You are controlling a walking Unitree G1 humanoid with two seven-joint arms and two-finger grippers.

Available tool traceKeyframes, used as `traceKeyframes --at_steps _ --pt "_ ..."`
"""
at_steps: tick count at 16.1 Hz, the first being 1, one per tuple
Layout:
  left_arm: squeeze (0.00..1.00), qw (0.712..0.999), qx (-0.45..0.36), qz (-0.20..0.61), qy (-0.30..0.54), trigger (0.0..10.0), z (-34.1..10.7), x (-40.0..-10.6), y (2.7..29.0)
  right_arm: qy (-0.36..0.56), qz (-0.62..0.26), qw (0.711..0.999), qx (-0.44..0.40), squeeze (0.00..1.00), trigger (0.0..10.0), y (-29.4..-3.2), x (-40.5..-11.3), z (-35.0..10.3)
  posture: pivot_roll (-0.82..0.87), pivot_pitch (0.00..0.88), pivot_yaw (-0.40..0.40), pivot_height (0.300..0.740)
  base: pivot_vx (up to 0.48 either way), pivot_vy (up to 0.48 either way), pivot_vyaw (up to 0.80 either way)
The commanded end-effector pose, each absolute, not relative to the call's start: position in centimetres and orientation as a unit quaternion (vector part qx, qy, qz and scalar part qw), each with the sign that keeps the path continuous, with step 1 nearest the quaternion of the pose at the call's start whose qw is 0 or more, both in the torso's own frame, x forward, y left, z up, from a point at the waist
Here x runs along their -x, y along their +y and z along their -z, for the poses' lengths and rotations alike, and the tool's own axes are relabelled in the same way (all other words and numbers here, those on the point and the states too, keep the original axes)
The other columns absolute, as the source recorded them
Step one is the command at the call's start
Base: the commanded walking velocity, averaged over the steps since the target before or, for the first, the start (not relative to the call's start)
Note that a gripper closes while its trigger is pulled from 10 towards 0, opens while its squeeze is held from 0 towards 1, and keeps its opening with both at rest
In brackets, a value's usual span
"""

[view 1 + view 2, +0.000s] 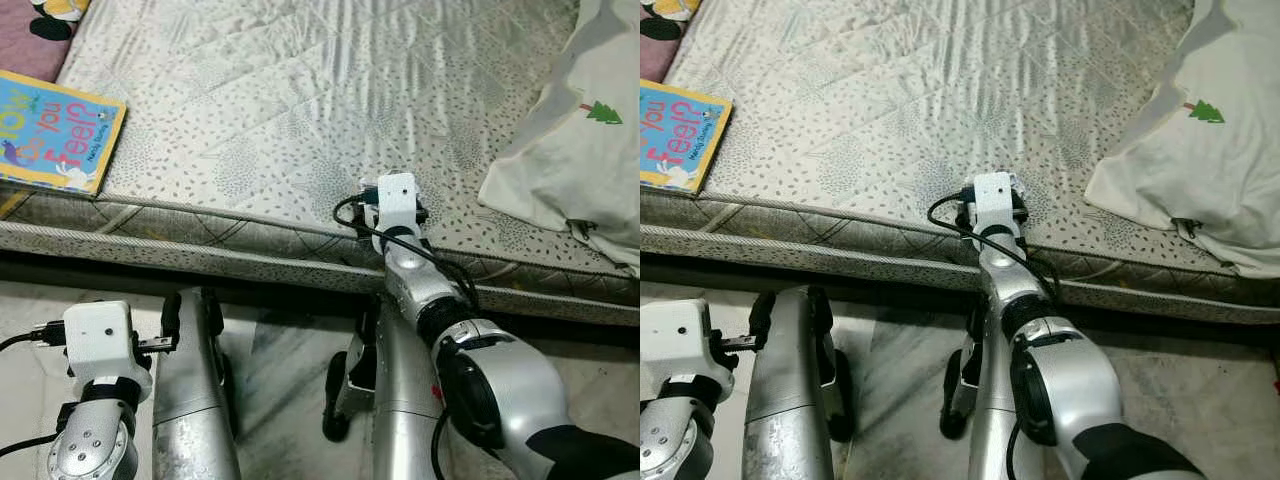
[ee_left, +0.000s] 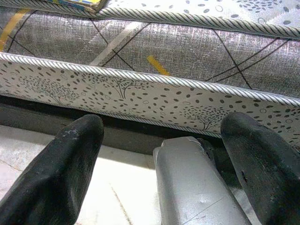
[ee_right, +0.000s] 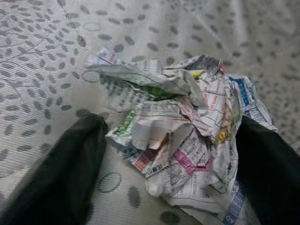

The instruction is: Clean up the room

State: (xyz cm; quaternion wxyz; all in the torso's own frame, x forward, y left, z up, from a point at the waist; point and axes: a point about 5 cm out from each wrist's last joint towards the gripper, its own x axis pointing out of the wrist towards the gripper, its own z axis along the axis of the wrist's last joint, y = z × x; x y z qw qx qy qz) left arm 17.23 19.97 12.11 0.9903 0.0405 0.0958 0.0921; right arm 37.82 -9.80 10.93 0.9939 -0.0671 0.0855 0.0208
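The right hand (image 3: 168, 154) is stretched out over the near edge of the mattress (image 1: 300, 110), its two black fingers (image 3: 51, 173) spread wide, one on each side of a crumpled newspaper ball (image 3: 183, 140) lying on the spotted cover. The paper sits between the fingers; one finger looks to be against it, though whether it presses cannot be told, and the other stands just clear. From the head camera the ball is hidden behind the white wrist camera block (image 1: 397, 200), and the fingertips are hidden with it. The print on the paper is too small and crushed to read; only pink, green and blue patches show.

The left hand (image 2: 164, 154) hangs low beside the mattress's side wall, fingers apart and holding nothing, with a silver leg (image 2: 197, 187) between them and pale floor (image 2: 122, 187) below.

At the mattress's near-left corner lies a blue picture book (image 1: 55, 130), cut off by the frame; the letters "ow", "you" and "feel?" can be read. On the far right of the mattress rests a white cloth (image 1: 580, 150) with a small green tree printed on it, also cut off.
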Motion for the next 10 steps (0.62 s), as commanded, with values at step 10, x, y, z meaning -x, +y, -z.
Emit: traceKeyframes --at_steps 10 --pt "0.00 0.991 -0.041 -0.085 0.090 10.0 -11.5 -19.2 19.6 0.139 -0.024 0.990 0.012 0.00 0.0 -11.1 -37.0 -8.7 0.24 0.259 -0.154 0.505 0.000 0.000 0.00"
